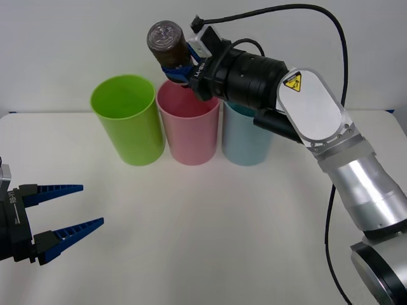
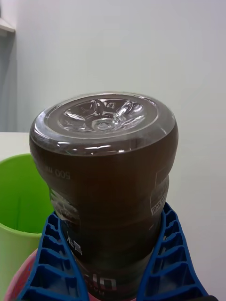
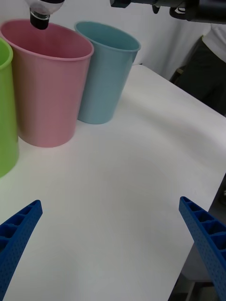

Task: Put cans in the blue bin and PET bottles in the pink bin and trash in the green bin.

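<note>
My right gripper (image 1: 179, 71) is shut on the PET bottle (image 1: 166, 43), a small clear bottle of dark brown drink. It holds the bottle upside down, base up, above the pink bin (image 1: 189, 133). In the right wrist view the blue fingers (image 2: 162, 249) clamp the bottle (image 2: 103, 188) at its sides. The left wrist view shows its black cap (image 3: 40, 21) hanging over the pink bin's rim (image 3: 47, 84). The green bin (image 1: 127, 121) stands left of the pink one, the blue bin (image 1: 245, 140) right of it. My left gripper (image 1: 89, 204) waits open, low at the left. Cans and trash are out of view.
The three bins stand in a row at the back of the white table (image 1: 210, 235), touching or nearly so. The table's right edge (image 3: 207, 155) shows in the left wrist view, with dark space beyond it. A black cable (image 1: 340, 51) arcs over my right arm.
</note>
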`<action>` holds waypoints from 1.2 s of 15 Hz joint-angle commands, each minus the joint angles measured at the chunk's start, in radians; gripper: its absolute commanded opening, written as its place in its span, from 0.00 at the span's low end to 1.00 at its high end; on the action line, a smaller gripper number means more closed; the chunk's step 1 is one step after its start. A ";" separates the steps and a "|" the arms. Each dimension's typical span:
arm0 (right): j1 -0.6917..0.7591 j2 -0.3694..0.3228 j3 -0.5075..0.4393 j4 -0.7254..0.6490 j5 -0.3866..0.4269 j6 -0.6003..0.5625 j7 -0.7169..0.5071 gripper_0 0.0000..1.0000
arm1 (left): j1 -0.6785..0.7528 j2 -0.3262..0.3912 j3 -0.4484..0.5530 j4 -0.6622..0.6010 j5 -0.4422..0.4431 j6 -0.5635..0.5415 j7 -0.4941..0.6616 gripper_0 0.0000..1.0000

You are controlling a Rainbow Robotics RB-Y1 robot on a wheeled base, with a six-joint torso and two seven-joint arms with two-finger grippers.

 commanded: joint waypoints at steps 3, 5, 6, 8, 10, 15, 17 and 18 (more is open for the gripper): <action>-0.017 -0.014 0.035 0.033 0.002 -0.002 -0.039 0.00 | 0.000 0.000 0.000 0.000 0.000 0.000 0.000 1.00; -0.017 -0.032 0.057 0.033 0.002 -0.003 -0.056 0.00 | 0.000 0.000 0.000 0.000 0.000 0.000 0.000 1.00; -0.016 -0.037 0.061 0.033 0.000 -0.003 -0.062 0.00 | 0.000 0.000 0.000 0.000 0.000 0.000 0.000 1.00; -0.016 -0.046 0.072 0.031 0.000 -0.006 -0.070 0.00 | 0.000 0.000 0.000 0.000 0.000 0.000 0.000 1.00; -0.016 -0.052 0.078 0.033 0.002 -0.009 -0.077 0.00 | 0.000 0.000 0.000 0.000 0.000 0.000 0.000 1.00; -0.010 -0.060 0.078 0.033 0.005 -0.008 -0.085 0.58 | 0.000 0.000 0.000 0.000 0.000 0.000 0.000 1.00; -0.010 -0.063 0.078 0.031 0.003 -0.008 -0.085 0.91 | 0.000 0.000 0.000 0.000 0.000 0.000 0.000 1.00; -0.010 -0.065 0.078 0.033 0.003 -0.008 -0.085 0.96 | 0.000 0.000 0.000 0.000 0.000 0.000 0.000 1.00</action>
